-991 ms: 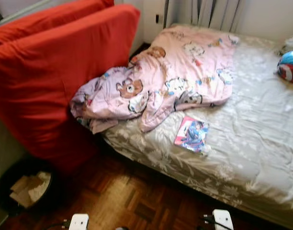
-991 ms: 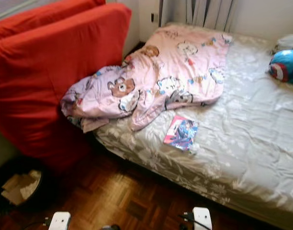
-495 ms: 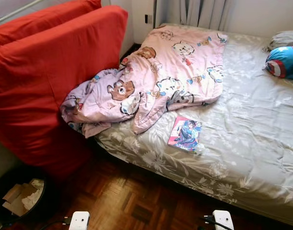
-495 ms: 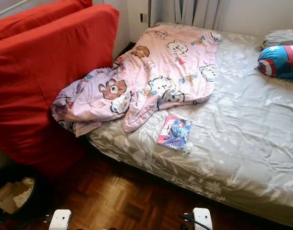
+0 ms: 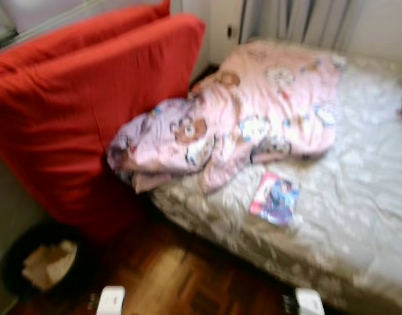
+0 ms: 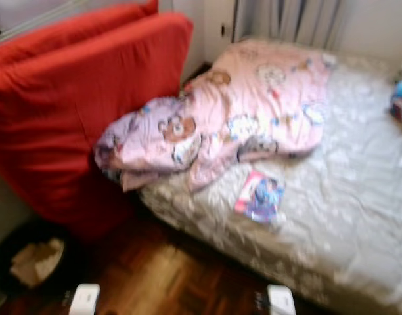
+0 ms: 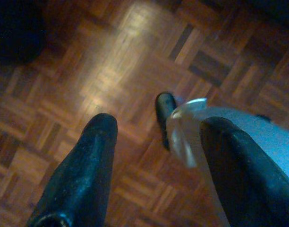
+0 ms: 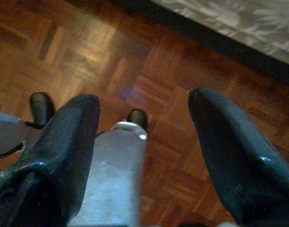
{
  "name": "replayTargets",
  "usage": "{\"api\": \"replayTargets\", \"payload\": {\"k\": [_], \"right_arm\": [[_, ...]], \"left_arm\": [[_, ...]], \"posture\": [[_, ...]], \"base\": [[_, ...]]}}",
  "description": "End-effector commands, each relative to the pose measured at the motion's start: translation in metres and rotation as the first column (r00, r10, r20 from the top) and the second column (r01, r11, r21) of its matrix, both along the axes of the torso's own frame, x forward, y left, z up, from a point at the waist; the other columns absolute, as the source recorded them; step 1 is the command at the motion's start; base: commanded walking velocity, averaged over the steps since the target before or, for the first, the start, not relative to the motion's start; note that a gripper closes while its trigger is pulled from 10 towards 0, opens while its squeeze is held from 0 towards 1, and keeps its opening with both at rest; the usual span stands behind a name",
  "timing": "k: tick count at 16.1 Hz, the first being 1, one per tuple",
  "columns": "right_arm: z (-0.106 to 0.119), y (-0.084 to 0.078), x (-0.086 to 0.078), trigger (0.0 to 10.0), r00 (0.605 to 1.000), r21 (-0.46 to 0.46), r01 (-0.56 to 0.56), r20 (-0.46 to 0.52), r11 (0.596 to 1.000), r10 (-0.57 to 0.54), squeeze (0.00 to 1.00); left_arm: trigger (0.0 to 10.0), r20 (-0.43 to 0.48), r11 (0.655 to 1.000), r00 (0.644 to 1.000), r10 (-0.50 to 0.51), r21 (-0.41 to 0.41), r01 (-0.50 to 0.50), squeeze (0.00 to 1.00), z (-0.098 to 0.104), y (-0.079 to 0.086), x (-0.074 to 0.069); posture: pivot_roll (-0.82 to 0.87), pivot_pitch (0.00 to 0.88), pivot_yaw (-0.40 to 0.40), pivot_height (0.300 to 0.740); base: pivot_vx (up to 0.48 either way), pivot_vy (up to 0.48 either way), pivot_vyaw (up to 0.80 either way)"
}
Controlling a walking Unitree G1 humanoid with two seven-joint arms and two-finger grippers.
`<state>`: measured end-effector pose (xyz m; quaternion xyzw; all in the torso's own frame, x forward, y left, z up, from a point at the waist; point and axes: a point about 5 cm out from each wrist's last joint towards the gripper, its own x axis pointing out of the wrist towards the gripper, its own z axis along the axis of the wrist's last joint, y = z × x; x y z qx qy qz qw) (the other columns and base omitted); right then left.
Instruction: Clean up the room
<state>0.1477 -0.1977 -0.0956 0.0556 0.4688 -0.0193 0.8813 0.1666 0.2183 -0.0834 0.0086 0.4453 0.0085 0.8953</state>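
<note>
Head views blurred. Thin pink-and-blue comic book (image 5: 274, 198) lies flat on the grey floral bedspread (image 5: 358, 197) near the bed's front edge, ahead of and above both claws, nearer the right one; long axis runs roughly away from the robot, slightly tilted. Crumpled pink cartoon-print duvet (image 5: 240, 125) just beyond it. Left gripper (image 7: 158, 156) and right gripper (image 8: 144, 137) hang over the wooden parquet floor (image 8: 154, 71), fingers spread wide, holding nothing. Right wrist view catches the bedspread's lower edge.
</note>
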Motion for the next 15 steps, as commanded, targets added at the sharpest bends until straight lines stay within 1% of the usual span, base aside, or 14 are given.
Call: {"api": "replayTargets", "payload": {"k": [1, 15], "right_arm": [[-0.0009, 0.0046, -0.0003, 10.0, 1.0, 0.017, 0.014, -0.003, 1.0, -0.014, 0.0], [-0.0012, 0.0037, -0.0011, 10.0, 1.0, 0.01, 0.031, -0.006, 0.999, -0.031, 0.0]], "left_arm": [[10.0, -0.044, 1.0, 0.999, 0.015, 0.005, -0.015, 0.0, -0.0046, 0.0054, -0.0123], [10.0, -0.042, 1.0, 0.999, 0.013, 0.009, -0.013, 0.0, -0.0045, 0.0061, -0.013]], "posture": [[0.0, 0.126, 0.0, 0.74], [0.0, 0.127, 0.0, 0.74]], "base": [[0.307, 0.0, 0.0], [0.313, 0.0, 0.0]]}}
